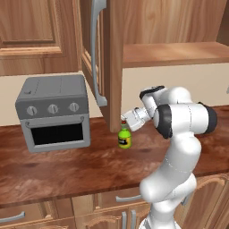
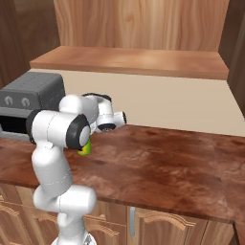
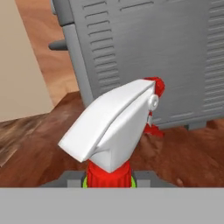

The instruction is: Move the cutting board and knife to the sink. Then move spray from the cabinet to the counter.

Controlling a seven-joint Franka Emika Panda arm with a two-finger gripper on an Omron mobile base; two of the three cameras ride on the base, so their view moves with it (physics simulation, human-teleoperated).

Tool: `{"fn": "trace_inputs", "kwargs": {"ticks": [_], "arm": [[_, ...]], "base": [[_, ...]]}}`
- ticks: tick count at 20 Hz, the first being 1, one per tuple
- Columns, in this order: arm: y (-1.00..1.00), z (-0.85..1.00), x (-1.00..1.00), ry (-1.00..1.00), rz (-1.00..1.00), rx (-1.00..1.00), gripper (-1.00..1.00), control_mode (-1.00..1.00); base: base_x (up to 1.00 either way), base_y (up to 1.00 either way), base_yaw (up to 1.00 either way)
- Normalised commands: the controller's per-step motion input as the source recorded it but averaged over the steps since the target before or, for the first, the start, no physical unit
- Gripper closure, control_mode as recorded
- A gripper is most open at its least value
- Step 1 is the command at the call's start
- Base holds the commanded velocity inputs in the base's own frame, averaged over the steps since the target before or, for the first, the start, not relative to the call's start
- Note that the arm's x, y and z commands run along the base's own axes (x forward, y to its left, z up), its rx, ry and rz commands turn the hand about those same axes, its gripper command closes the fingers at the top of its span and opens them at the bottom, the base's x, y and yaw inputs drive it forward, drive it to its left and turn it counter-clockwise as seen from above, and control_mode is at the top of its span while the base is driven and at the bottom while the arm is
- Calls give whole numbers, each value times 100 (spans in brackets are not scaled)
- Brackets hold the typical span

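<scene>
Gripping spray (image 1: 124, 137) by its head, gripper (image 1: 125, 119) above counter (image 1: 67, 172)

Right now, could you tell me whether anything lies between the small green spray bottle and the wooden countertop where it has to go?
Nothing visible does. The small green spray bottle with the red-and-white trigger head, gripped by the end effector, is upright at the dark reddish-brown wood countertop, right of the grey toaster oven. Whether it already rests there is unclear.

Both base views are looking forward and down, sharing the counter (image 1: 67, 172) and toaster oven (image 1: 53, 112); the hand view is sitting close, seemingly facing the oven's side.
</scene>
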Motion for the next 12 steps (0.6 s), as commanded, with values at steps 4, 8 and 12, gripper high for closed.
{"fn": "trace_inputs", "kwargs": {"ticks": [4,8,12], "arm": [[1,-27,2,0,2,0,100,-100],[0,-28,1,0,4,0,100,-100],[0,-36,1,0,4,0,100,-100]], "base": [[0,0,0],[0,0,0],[0,0,0]]}}
